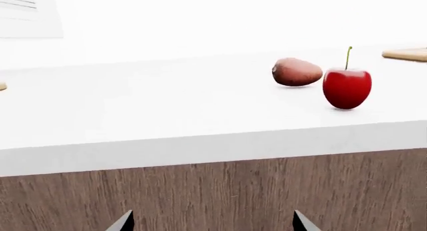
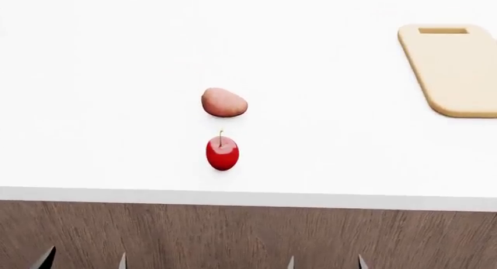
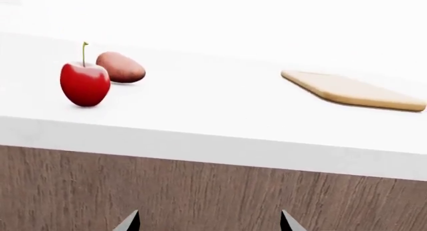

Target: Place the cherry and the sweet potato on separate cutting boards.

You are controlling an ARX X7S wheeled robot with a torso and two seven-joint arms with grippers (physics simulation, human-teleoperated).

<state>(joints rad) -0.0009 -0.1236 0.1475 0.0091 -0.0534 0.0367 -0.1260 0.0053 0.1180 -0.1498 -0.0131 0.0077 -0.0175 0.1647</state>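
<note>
- Glossy bright red round cherry with a thin yellow-green stem [image 2: 222,153] is sitting upright on the white bench [image 2: 101,106], close to the near edge, a bit left of centre in the head view.
- Small oval pinkish-tan sweet potato with speckled skin [image 2: 223,102] is lying just beyond the cherry, on the far side of it; a small gap is showing between them, not touching.
- Light tan wooden cutting board with rounded corners and a slot handle [image 2: 458,71] is lying flat at the far right of the bench, slot at its far end, well apart from both items. Its right side is running out of the head view. Nothing is sitting on it.
- A sliver of another tan edge is showing at the border of the left wrist view; too little to tell what it is.
- Bench front below the white top is showing brown wood-grain panelling [image 2: 233,234].
- Left gripper [image 2: 84,260] is hanging below the bench top in front of the panel, fingers [image 1: 123,222] apart, holding nothing.
- Right gripper [image 2: 326,262] is sitting at the same level, fingers [image 3: 288,222] apart, holding nothing.
- Only the dark tips of either pair are showing.
</note>
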